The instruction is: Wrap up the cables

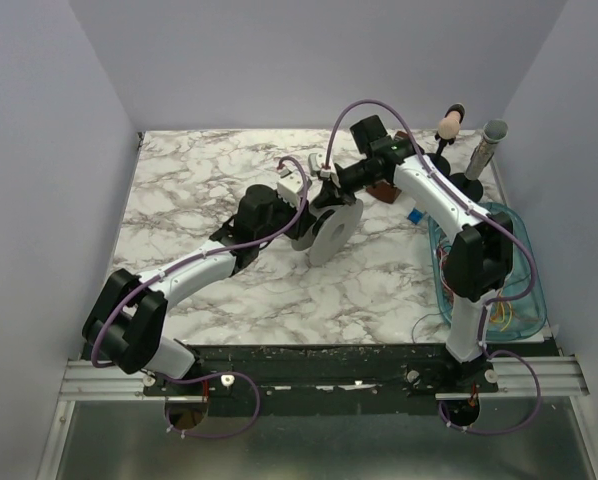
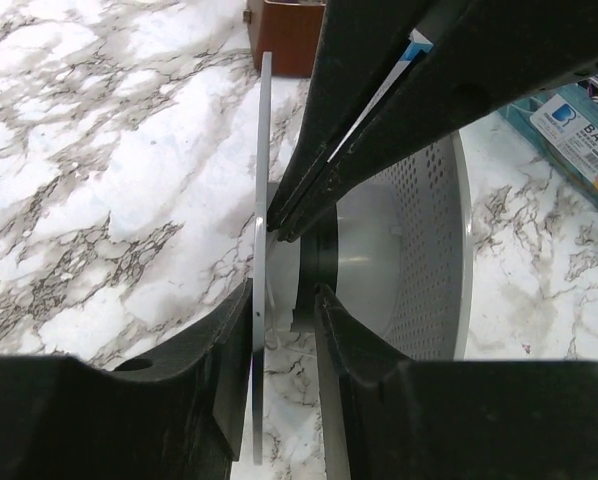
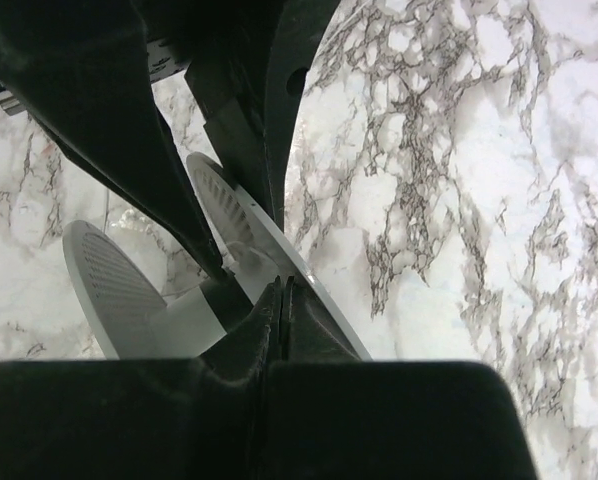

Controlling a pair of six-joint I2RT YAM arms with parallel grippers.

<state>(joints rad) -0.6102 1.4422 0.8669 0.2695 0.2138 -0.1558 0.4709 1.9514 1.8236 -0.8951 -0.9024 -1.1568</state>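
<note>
Left end effector point(image 2: 282, 300) sits center-left of the overhead view. Its jaws are slightly apart and straddle one flange point(image 2: 260, 200) of the white spool point(image 1: 331, 232): one finger is against it, the other shows a gap, so that's not a firm pinch imo. Just right of it, the right end effector point(image 3: 282, 295) has its fingers pressed together, tips at the hub. Can't tell if a wire's in there. The cables point(image 1: 503, 318) are far right in the blue tray point(image 1: 524, 250), well apart from the spool. Any push from those closed tips could tip or roll the spool on the counter point(image 1: 199, 200).
</note>
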